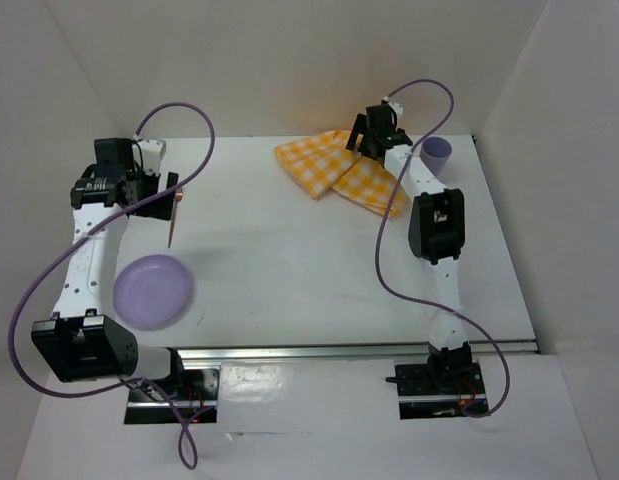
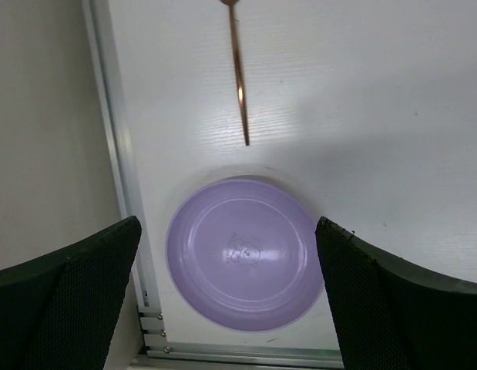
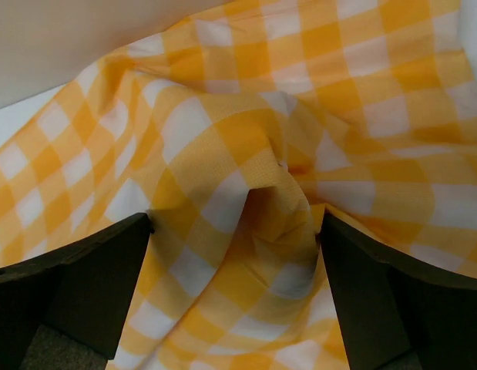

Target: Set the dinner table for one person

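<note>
Above the raised fold of the checked cloth (image 3: 223,154), my right end effector (image 3: 236,254) hangs spread, apparently ready to pinch. My left end effector (image 2: 230,262), also spread, overlooks the plate (image 2: 242,254).

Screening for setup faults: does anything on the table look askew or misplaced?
The checked cloth lies bunched and creased at the far edge of the table, below the open right gripper. The cup stands at the far right, well apart from the plate at near left.
</note>
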{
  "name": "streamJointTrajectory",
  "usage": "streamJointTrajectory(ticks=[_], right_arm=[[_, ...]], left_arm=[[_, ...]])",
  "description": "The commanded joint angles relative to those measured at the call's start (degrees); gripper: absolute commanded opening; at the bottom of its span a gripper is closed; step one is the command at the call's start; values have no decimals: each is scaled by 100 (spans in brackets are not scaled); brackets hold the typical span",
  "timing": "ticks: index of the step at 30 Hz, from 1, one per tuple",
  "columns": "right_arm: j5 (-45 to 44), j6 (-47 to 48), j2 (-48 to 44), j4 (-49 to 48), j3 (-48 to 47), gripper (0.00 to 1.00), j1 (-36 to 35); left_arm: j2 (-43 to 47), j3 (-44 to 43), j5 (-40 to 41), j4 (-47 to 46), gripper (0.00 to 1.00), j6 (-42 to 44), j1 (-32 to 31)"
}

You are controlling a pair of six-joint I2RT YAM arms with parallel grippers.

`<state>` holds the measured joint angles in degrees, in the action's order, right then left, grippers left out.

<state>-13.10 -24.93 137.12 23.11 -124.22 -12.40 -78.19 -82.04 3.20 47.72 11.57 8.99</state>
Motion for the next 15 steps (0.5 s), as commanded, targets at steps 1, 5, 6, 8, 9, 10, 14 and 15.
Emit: streamJointTrajectory(ticks=[1,5,6,8,9,10,14,15], right_arm=[[191,435,130,-701,-245,98,115],[634,419,44,-1107,47,22,168],[581,419,-192,-1107,187,7,107],[581,593,-562,-1282,635,1,-42],[659,690,-990,-1361,775,0,-104],[877,822,-1220,-1362,1021,0,-252],[880,814,-2442,-880,1838,0,-806],[784,762,-2705,-800,2093,0,-938]], left_arm=[[50,-40,-232,149,100,-251,-135],[50,83,-101,88,100,-305,-196],[-2,83,-100,88,100,-305,-196],[-73,13,-214,140,100,-305,-249],[-134,-48,-276,141,100,-305,-249],[-222,-101,-442,141,100,-253,-249],[-513,-435,-970,430,100,-199,-363],[-652,-497,-1031,431,100,-199,-363]])
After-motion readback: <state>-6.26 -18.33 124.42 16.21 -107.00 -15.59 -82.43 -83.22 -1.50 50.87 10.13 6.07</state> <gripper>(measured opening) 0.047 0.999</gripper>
